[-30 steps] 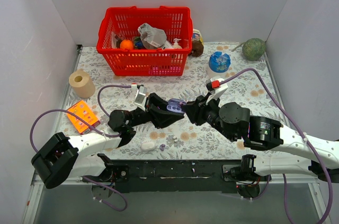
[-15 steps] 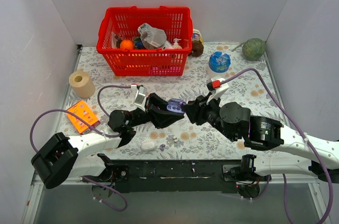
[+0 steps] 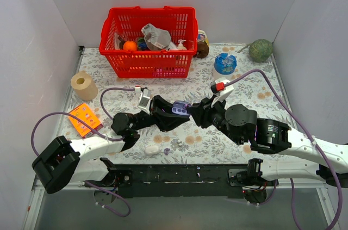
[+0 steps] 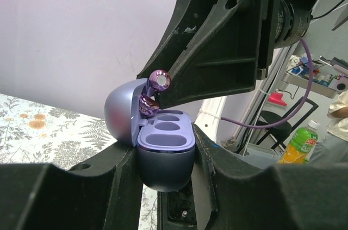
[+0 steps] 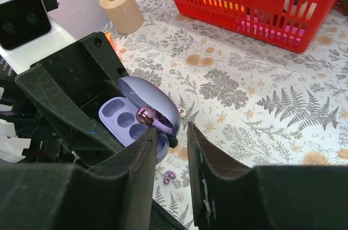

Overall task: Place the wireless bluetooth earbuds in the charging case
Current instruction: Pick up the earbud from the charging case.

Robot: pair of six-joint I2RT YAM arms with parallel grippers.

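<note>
My left gripper (image 3: 175, 112) is shut on the lavender charging case (image 4: 166, 148) and holds it above the table with its lid open; the moulded wells I can see are empty. My right gripper (image 5: 172, 132) meets it from the right, jaws a little apart. One shiny purple earbud (image 5: 145, 116) leans against the inside of the lid at the tip of the right gripper's left finger (image 5: 142, 159), its pale stem reaching into the gap between the fingers. It also shows in the left wrist view (image 4: 159, 80). A second earbud (image 5: 169, 175) lies on the table below the case.
A red basket (image 3: 148, 42) of items stands at the back. A paper roll (image 3: 84, 85) and an orange card (image 3: 85, 118) are at the left. A blue cup (image 3: 224, 63) and a green ball (image 3: 260, 50) are at the back right. A white object (image 3: 152, 149) lies near the front edge.
Almost nothing: both grippers and the case stay where they were, apart from a very slight shift of the right gripper against the case.
</note>
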